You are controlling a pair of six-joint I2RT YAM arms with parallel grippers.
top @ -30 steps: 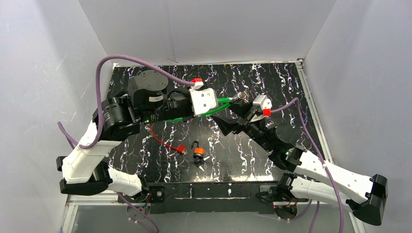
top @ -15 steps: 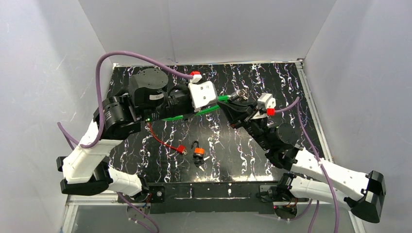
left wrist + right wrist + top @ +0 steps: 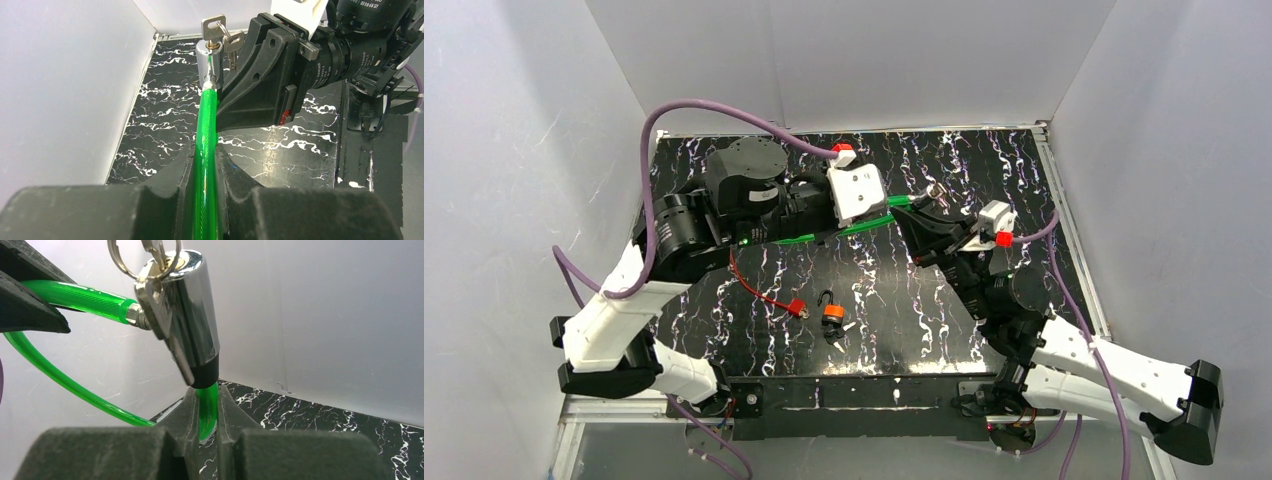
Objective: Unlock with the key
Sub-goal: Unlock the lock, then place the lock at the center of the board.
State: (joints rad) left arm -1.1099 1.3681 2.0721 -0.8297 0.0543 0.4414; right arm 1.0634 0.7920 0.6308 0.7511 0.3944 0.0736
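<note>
A green cable lock (image 3: pixel 864 226) is held in the air over the black marbled table (image 3: pixel 1024 170). Its chrome cylinder (image 3: pixel 207 60) has the key (image 3: pixel 214 26) in its top end, with a second key (image 3: pixel 234 44) hanging off the ring (image 3: pixel 122 260). My left gripper (image 3: pixel 206 157) is shut on the green cable (image 3: pixel 205 135) a short way back from the cylinder. My right gripper (image 3: pixel 206 402) is shut on the other green cable end (image 3: pixel 206 412), just below the cylinder's black collar (image 3: pixel 202 375). In the top view both grippers meet at the cylinder (image 3: pixel 931 192).
A small orange padlock (image 3: pixel 832 312) with keys lies on the table near the front middle. A thin red cable (image 3: pixel 764 292) with a red end lies to its left. White walls close in on three sides. A black bar (image 3: pixel 854 392) runs along the near edge.
My right gripper has closed onto the green cable below the cylinder. Both arms and the lock have shifted to the right.
</note>
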